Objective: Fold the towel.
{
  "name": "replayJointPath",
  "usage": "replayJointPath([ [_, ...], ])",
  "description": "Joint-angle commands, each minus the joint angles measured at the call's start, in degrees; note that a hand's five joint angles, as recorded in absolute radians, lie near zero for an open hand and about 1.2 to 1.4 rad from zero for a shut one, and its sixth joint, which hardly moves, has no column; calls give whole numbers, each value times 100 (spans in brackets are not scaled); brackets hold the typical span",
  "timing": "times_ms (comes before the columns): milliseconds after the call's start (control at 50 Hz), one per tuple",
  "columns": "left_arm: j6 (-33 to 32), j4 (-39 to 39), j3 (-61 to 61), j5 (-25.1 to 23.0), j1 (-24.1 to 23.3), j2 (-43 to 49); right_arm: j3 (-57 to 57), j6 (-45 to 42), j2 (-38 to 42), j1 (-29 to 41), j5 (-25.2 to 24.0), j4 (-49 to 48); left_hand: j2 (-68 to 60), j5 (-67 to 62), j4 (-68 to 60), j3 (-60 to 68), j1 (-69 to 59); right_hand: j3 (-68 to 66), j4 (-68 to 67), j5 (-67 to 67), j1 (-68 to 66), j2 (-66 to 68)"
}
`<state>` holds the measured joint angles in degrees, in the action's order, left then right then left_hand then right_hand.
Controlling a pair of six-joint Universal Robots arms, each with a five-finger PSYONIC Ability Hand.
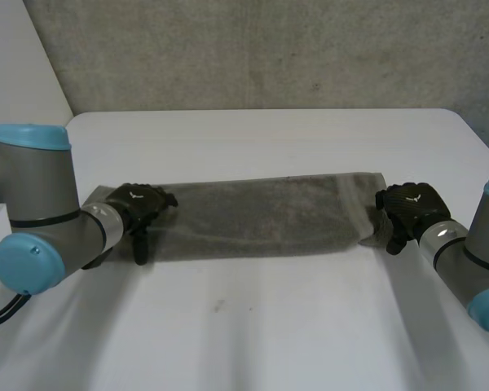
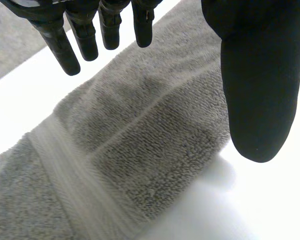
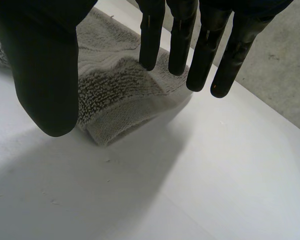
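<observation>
The white table (image 1: 269,326) before me takes up the lower two thirds of the frame. One grey towel (image 1: 261,216) lies flat on it, folded into a long narrow band running from middle left to middle right. Below the towel, left of centre, I see a small dark speck (image 1: 218,305) on the bare surface.

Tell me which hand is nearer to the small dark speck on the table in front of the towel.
Left. The left hand is at the towel's left end, diagonally behind the speck. The right hand is at the towel's opposite end, farther off.
</observation>
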<state>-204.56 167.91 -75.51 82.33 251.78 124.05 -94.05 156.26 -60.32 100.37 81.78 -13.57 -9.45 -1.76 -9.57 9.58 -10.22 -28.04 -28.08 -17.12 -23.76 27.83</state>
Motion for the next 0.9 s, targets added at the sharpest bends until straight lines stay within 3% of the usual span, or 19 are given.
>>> replayJointPath([
  [20, 4, 303, -464, -7, 126, -558, 80, 150, 249, 27, 66, -58, -55, 176, -43, 42, 22, -391, -388, -483, -819, 412],
  [120, 30, 339, -596, -7, 126, -795, 212, 370, 477, 27, 312, -181, -55, 176, -43, 42, 22, -996, -993, -1089, -1424, 1018],
  [140, 30, 356, -622, -7, 126, -856, 264, 414, 564, 27, 382, -233, -55, 176, -43, 42, 22, -1929, -1926, -2022, -2357, 1950],
  [160, 30, 356, -657, -7, 126, -918, 299, 405, 617, 27, 452, -321, -55, 176, -43, 42, 22, -4070, -4067, -4163, -4498, 4091],
  [180, 30, 356, -658, -7, 126, -918, 300, 405, 618, 27, 453, -322, -55, 176, -43, 42, 22, -4091, -4088, -4184, -4519, 4113],
  [200, 48, 365, -675, -7, 126, -962, 334, 370, 635, 1, 531, -452, -55, 176, -43, 42, 22, -5185, -5181, -5277, -5613, 5206],
  [340, 48, 356, -798, 2, 196, -1050, 308, -201, 477, -307, 848, -1016, -55, 176, -43, 42, 22, -5196, -5192, -5288, -5624, 5217],
  [440, 48, 356, -1009, 2, 337, -1147, 300, -1796, 170, -1236, 840, -1104, -55, 176, -43, 42, 22, -5196, -5192, -5288, -5624, 5217],
  [540, 48, 365, -1351, -15, 459, -1401, 431, -2669, 117, -1678, 814, -1174, -55, 176, -43, 42, 22, -5196, -5192, -5288, -5624, 5217],
  [660, 65, 374, -1545, -24, 539, -1560, 642, -2574, 29, -1652, 602, -1227, -55, 176, -43, 42, 22, -5196, -5192, -5288, -5624, 5217],
  [720, 65, 418, -1616, -24, 539, -1612, 713, -2328, -156, -1292, 479, -1236, -55, 176, -43, 42, 22, -5196, -5192, -5288, -5624, 5217],
  [760, 65, 479, -1659, -16, 539, -1682, 931, -2066, -217, -548, 366, -1253, -55, 176, -43, 42, 22, -5196, -5192, -5288, -5624, 5217],
  [820, 65, 497, -1686, -16, 539, -1727, 1047, -1968, -191, -219, 321, -1262, -55, 176, -43, 42, 22, -5196, -5192, -5288, -5624, 5217],
  [900, 74, 541, -1739, 2, 539, -1841, 1292, -1766, 72, 762, 129, -1445, -55, 176, -43, 42, 22, -5196, -5192, -5288, -5624, 5217],
])
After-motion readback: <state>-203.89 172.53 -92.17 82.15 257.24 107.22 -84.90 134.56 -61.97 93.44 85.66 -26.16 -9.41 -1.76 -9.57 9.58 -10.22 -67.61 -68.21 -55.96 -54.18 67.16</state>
